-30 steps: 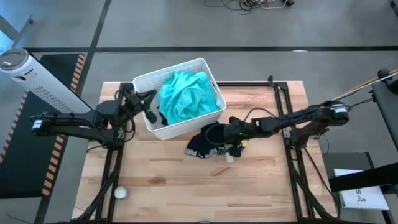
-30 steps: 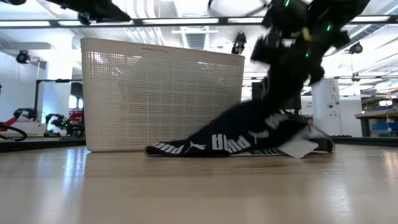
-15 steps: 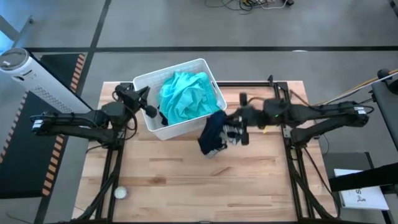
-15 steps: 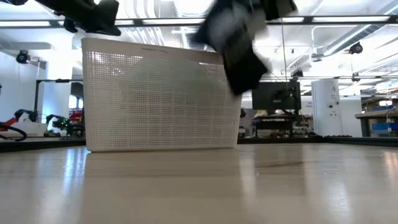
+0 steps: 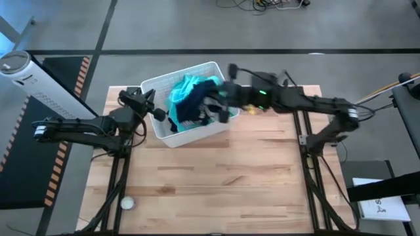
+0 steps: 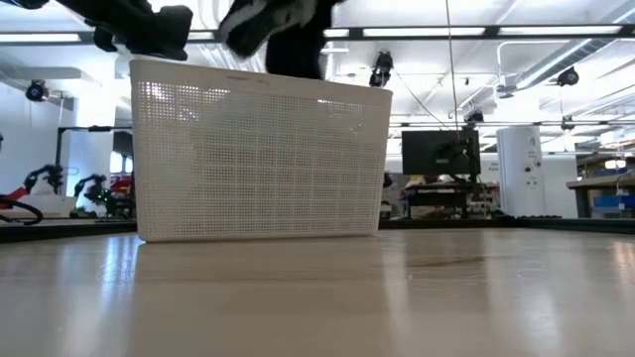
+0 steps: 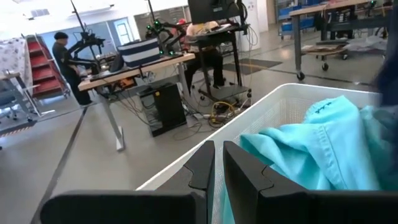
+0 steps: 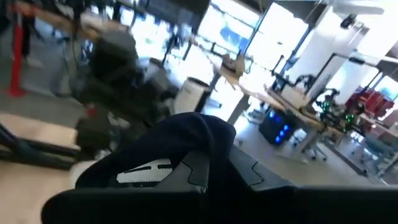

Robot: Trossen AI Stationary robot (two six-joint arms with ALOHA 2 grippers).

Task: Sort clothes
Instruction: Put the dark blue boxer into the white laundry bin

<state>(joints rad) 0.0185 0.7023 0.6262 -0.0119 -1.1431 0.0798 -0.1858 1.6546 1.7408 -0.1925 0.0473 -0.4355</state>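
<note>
Over the white basket you see the right end effector clamped on the black shorts, which hang above the teal garment lying inside the basket. Beside the basket's outer wall, on the side away from the right arm, your left end effector hovers with its fingers nearly together, holding nothing. The basket stands on the table.
</note>
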